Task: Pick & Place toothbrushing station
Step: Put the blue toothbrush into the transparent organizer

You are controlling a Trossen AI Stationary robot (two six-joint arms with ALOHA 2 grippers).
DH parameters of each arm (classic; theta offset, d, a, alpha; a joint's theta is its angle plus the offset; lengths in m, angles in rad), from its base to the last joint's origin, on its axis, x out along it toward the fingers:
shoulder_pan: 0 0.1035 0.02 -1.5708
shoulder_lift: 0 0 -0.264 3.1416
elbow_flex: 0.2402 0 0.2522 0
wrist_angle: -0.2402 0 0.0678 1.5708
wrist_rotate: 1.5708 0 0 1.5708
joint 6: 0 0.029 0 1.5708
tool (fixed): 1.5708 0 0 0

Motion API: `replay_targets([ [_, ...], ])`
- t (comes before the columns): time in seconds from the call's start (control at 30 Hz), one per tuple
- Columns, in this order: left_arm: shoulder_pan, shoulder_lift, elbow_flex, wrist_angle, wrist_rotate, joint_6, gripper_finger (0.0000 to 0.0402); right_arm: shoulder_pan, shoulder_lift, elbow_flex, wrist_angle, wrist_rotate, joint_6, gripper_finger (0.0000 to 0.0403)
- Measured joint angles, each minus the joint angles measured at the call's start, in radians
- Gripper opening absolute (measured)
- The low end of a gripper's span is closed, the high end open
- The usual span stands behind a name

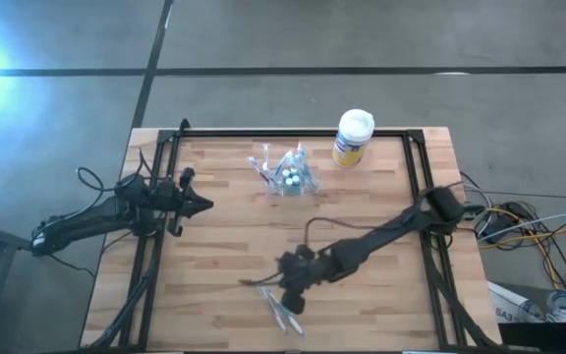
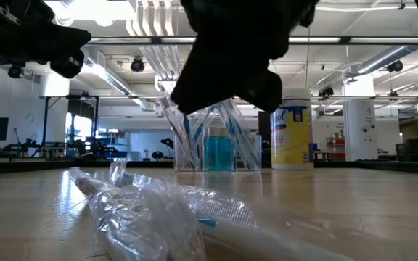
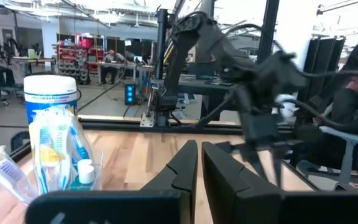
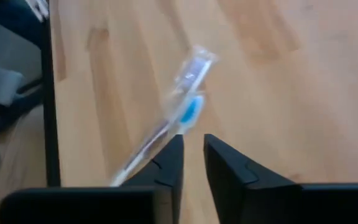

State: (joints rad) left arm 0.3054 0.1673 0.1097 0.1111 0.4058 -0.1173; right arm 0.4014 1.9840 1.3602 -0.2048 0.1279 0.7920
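The right gripper (image 1: 285, 291) hangs low over the near part of the tabletop (image 1: 381, 197), just above a cluster of wrapped toothbrushes (image 1: 281, 310) lying flat on the wood. In the right wrist view its two dark fingers (image 4: 166, 163) stand a narrow gap apart with nothing between them; a blurred blue-and-white toothbrush (image 4: 179, 118) in a clear wrapper lies just ahead of the tips, its lower end hidden behind the left-hand finger. Whether that finger touches it cannot be told.

The left gripper (image 1: 204, 206) waits raised at the left side of the tabletop, pointing toward the middle. In its wrist view the fingers (image 3: 182, 171) are nearly together, a thin slit between them, grasping nothing.

The toothbrushing station (image 1: 288, 174), a see-through cup bristling with brushes and white-capped tubes, stands well beyond the right fingers, toward the far edge, and ahead and to one side of the left fingers. A yellow canister (image 1: 352, 139) with a white lid stands near it, farther back.

In the low view the right arm blocks the top of the cup (image 2: 212, 141), and crumpled wrappers (image 2: 144, 210) fill the foreground, cut off by the frame. A person (image 3: 353, 118) sits beyond the table, half cropped.
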Motion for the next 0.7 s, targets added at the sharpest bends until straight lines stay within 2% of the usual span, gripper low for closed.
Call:
replay_targets([
  [0.33, 0.0, 0.0, 0.0, -0.002, 0.0, -0.013, 0.003, 0.024, 0.214, 0.399, -0.317, -0.014, 0.146, 0.015],
  [0.43, 0.0, 0.0, 0.0, -0.014, 0.0, -0.014, 0.0028, 0.024, 0.268, 0.481, -0.391, -0.046, 0.157, 0.0165],
  [0.7, -0.001, 0.0, 0.0, -0.024, 0.0, -0.017, 0.003, 0.024, 0.4, 0.674, -0.587, -0.049, 0.091, 0.0192],
])
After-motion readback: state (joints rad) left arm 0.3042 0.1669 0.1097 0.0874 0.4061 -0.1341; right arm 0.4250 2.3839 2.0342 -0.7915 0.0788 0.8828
